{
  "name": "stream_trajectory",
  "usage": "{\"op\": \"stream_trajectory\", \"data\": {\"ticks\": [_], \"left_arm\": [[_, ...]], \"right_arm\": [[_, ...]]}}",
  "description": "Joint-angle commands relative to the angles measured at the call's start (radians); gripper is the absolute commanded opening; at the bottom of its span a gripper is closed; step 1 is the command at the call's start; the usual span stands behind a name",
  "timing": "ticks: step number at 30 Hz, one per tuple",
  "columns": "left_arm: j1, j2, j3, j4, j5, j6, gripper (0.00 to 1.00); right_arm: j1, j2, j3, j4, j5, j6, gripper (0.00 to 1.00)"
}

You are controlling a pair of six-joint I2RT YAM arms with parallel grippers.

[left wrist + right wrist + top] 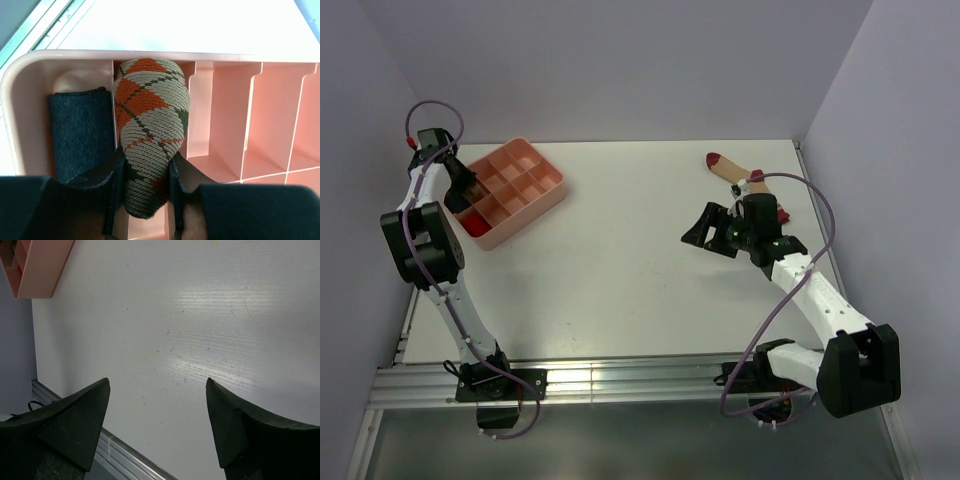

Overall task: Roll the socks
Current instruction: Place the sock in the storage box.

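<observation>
A pink divided tray (525, 218) sits near the far left corner of the white counter (640, 270). The left gripper (146, 162) is clamped on a rolled argyle sock (150, 115), which is in the compartment next to a dark bundle (80, 130). The right gripper (157, 387) hangs with fingers spread wide over bare counter. The tan sock (730, 167) lies near the far right corner.
</observation>
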Motion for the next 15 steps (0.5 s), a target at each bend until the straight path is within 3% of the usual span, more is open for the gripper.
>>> {"op": "stream_trajectory", "data": {"ticks": [1, 10, 15], "left_arm": [[-0.007, 0.025, 0.045, 0.023, -0.036, 0.004, 0.11], [-0.028, 0.076, 0.087, -0.075, -0.028, 0.004, 0.24], [-0.031, 0.048, 0.048, -0.046, -0.039, -0.004, 0.44]], "right_arm": [[-0.006, 0.012, -0.006, 0.046, -0.020, -0.015, 0.84], [-0.006, 0.013, -0.003, 0.049, -0.047, -0.028, 0.84], [-0.006, 0.004, -0.011, 0.058, -0.056, -0.034, 0.84]]}}
